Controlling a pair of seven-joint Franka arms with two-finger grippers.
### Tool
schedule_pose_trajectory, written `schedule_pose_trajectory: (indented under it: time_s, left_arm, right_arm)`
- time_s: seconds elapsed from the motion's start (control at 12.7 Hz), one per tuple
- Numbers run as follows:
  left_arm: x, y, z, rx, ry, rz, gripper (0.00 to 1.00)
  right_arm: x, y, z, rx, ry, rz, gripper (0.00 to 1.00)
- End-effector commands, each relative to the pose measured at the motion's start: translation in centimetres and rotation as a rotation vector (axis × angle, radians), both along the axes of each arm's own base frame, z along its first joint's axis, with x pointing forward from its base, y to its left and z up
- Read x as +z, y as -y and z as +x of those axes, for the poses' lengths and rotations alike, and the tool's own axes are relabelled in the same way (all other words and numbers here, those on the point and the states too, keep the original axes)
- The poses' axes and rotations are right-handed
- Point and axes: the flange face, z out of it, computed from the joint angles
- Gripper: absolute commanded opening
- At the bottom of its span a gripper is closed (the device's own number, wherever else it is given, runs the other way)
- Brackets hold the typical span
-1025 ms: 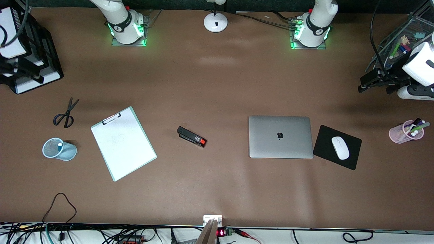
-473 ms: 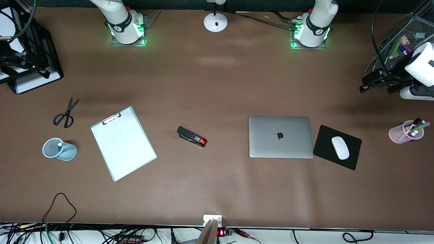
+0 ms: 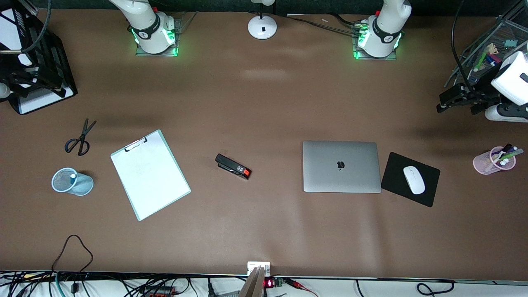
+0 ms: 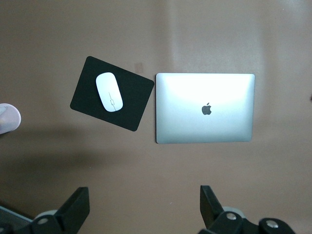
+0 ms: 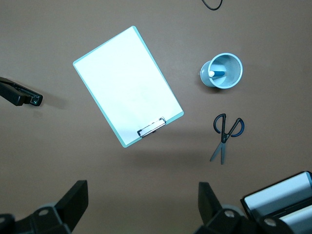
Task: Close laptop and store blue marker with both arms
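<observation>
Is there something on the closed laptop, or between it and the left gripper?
Nothing visible. The laptop lies shut with a bare lid; the mouse pad lies beside it. The left gripper, fingers open, hangs high above bare table.

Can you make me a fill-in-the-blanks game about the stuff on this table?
1. The laptop has its lid ____.
2. The blue marker stands inside the light-blue ____.
3. The white mouse sits on a black ____.
4. The left gripper and the right gripper are both ____.

Missing words: closed; cup; mouse pad; open
</observation>
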Motion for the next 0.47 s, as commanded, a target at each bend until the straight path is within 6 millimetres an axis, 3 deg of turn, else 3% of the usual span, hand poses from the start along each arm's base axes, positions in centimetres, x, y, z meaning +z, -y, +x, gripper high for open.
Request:
schedule_pose_trajectory:
  time_s: [0.0,0.24,0.39]
  left_arm:
    - [0.2,0.0,0.2,-0.021,0.006,-0.010,1.00]
    - [0.2,0.0,0.2,-0.021,0.006,-0.010,1.00]
    - [0.3,-0.2,0.1,-0.018,0.006,-0.010,1.00]
  right_arm:
    - [-0.9,-0.7,0.2,-0.007,-0.012,0.043,1.00]
    - [-2.2,-2.4,1.0,0.017,-0.040,0.039,1.00]
    - [-3.4,-2.1,1.6,0.007,-0.063,0.040,1.00]
